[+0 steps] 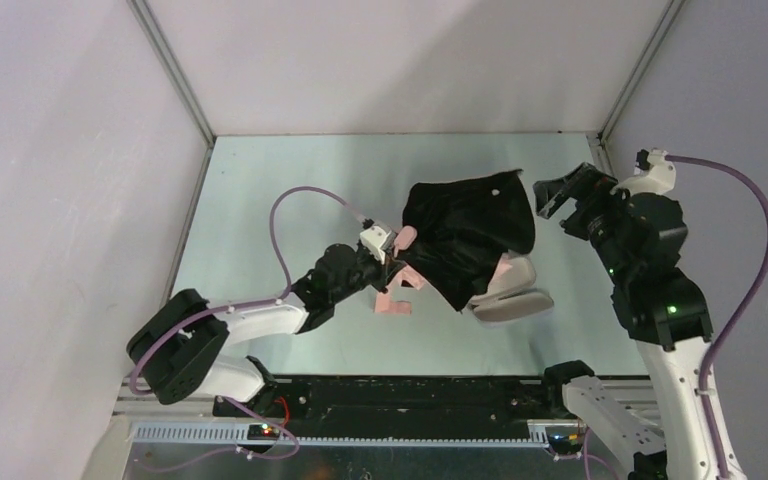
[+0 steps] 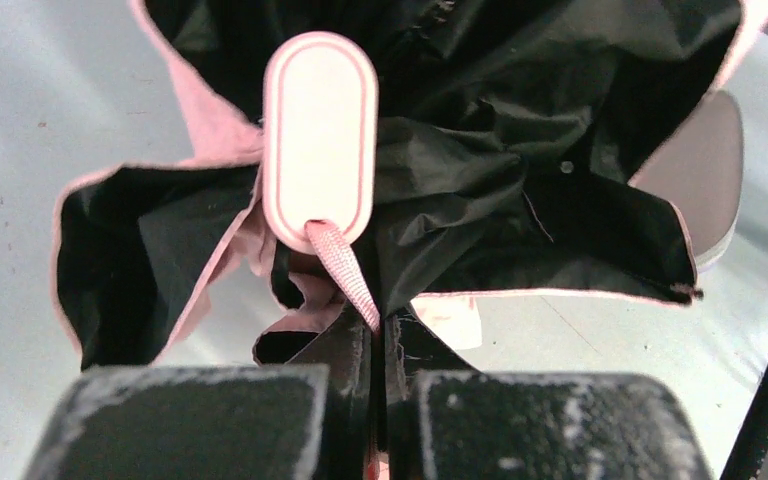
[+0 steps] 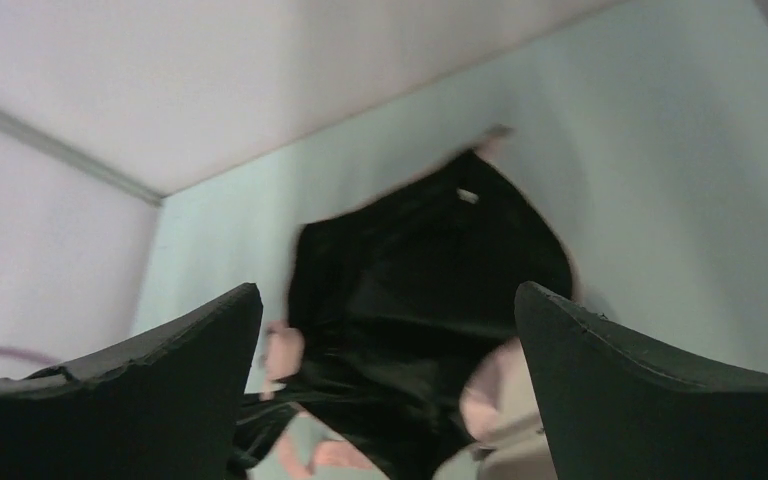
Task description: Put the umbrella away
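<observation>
Umbrella (image 1: 465, 240) mid-table, half collapsed, black lining outward, partly over case (image 1: 513, 300). Left gripper (image 2: 378, 385) clamped on strap (image 2: 345, 275) and fabric below handle (image 2: 320, 135), likely anchoring. Right gripper (image 1: 563, 203) spread apart, hovers far right, probably to gather fabric.

Left arm (image 1: 260, 320) and right arm (image 1: 680, 385): white link shells, black joint housings. Purple cable (image 1: 290, 215) at each wrist. Green indicator lights (image 1: 672, 309) on right arm. Left claw (image 2: 380, 360) fingers black, scuffed whitish.
</observation>
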Controlling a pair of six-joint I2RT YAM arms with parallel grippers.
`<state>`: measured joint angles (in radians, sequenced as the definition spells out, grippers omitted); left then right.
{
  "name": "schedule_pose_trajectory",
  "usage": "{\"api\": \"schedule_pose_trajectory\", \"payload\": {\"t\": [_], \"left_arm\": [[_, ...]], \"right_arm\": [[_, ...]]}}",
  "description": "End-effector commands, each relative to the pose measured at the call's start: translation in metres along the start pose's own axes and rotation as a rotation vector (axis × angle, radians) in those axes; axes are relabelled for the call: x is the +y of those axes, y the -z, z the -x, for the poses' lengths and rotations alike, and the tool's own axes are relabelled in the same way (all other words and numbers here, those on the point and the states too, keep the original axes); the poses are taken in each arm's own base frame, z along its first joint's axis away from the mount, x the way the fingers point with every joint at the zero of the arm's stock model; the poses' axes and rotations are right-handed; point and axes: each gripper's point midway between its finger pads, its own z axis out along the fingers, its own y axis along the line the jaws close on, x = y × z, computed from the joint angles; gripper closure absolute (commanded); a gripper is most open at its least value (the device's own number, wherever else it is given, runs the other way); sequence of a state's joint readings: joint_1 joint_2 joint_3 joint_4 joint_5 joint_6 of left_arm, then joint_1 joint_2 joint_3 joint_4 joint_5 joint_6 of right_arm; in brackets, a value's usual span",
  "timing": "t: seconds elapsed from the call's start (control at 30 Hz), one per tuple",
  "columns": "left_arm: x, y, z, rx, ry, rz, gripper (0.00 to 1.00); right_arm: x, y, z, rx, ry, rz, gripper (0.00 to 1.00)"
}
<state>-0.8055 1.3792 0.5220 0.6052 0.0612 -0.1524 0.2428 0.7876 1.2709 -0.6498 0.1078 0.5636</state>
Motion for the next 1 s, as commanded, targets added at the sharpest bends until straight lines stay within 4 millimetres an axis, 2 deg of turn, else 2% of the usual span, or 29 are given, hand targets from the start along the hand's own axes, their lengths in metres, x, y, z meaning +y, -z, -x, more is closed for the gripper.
{"api": "schedule_pose_trajectory", "payload": {"t": [0.0,0.07,0.1,0.13,0.17,0.2,0.23,0.27,0.37,0.43,0.47,0.5,0.53,0.57,0.6,0.63,0.67,0.7,0.73,0.8,0.83,0.87,0.9,0.93,0.97], "left_arm": [[-0.007,0.013,0.057,-0.193,0.014,-0.063,1.0],[-0.007,0.014,0.057,-0.189,0.002,-0.069,1.0],[-0.008,0.014,0.056,-0.184,-0.007,-0.077,1.0],[-0.008,0.014,0.055,-0.179,-0.009,-0.081,1.0],[-0.009,0.013,0.053,-0.171,-0.012,-0.088,1.0],[-0.009,0.012,0.051,-0.164,-0.012,-0.09,1.0],[-0.01,0.011,0.048,-0.155,-0.012,-0.094,1.0],[-0.01,0.01,0.046,-0.148,-0.011,-0.096,1.0],[-0.01,0.007,0.037,-0.113,0.0,-0.102,1.0],[-0.012,0.006,0.031,-0.093,0.008,-0.109,1.0],[-0.012,0.007,0.029,-0.084,0.012,-0.113,1.0],[-0.014,0.008,0.028,-0.079,0.021,-0.119,1.0],[-0.014,0.01,0.027,-0.076,0.027,-0.12,1.0],[-0.015,0.011,0.022,-0.064,0.048,-0.127,1.0],[-0.016,0.013,0.021,-0.061,0.062,-0.133,1.0],[-0.021,0.015,0.017,-0.055,0.105,-0.158,1.0],[-0.027,0.017,0.015,-0.047,0.16,-0.187,1.0],[-0.027,0.019,0.014,-0.066,0.184,-0.201,1.0],[-0.033,0.021,0.01,-0.058,0.25,-0.231,1.0],[-0.032,0.025,0.018,-0.123,0.355,-0.276,1.0],[-0.023,0.028,0.013,-0.131,0.402,-0.265,1.0],[-0.023,0.03,0.02,-0.165,0.471,-0.298,1.0],[-0.011,0.033,0.018,-0.185,0.511,-0.28,1.0],[-0.011,0.033,0.022,-0.21,0.576,-0.316,1.0],[-0.001,0.031,0.012,-0.188,0.626,-0.309,1.0]], "right_arm": [[-0.062,-0.007,-0.01,-0.011,0.007,-0.25,0.01],[-0.084,-0.015,-0.013,-0.016,-0.026,-0.322,0.0],[-0.086,-0.025,-0.022,0.009,-0.048,-0.297,0.01],[-0.095,-0.033,-0.023,0.02,-0.073,-0.311,0.01],[-0.086,-0.043,-0.03,0.062,-0.106,-0.227,0.0],[-0.096,-0.055,-0.034,0.09,-0.13,-0.238,0.0],[-0.086,-0.064,-0.039,0.127,-0.114,-0.155,0.01],[-0.091,-0.079,-0.048,0.176,-0.101,-0.142,0.01],[-0.08,-0.113,-0.063,0.251,0.001,0.018,0.02],[-0.087,-0.145,-0.086,0.324,0.026,0.053,0.02],[-0.081,-0.155,-0.092,0.332,0.045,0.09,0.02],[-0.081,-0.169,-0.106,0.374,0.063,0.103,0.02],[-0.077,-0.178,-0.107,0.376,0.078,0.118,0.02],[-0.072,-0.19,-0.133,0.441,0.089,0.133,0.02],[-0.067,-0.198,-0.137,0.453,0.098,0.14,0.01],[-0.062,-0.206,-0.164,0.517,0.103,0.151,0.01],[-0.058,-0.211,-0.17,0.528,0.102,0.149,0.0],[-0.054,-0.215,-0.192,0.575,0.101,0.15,0.01],[-0.051,-0.217,-0.201,0.589,0.093,0.144,0.01],[-0.042,-0.217,-0.231,0.659,0.083,0.154,0.03],[-0.031,-0.213,-0.242,0.682,0.083,0.182,0.03],[-0.023,-0.208,-0.253,0.708,0.074,0.201,0.03],[-0.016,-0.204,-0.259,0.721,0.064,0.235,0.03],[-0.007,-0.198,-0.26,0.724,0.043,0.261,0.03],[0.001,-0.193,-0.262,0.727,0.025,0.314,0.03]]}}
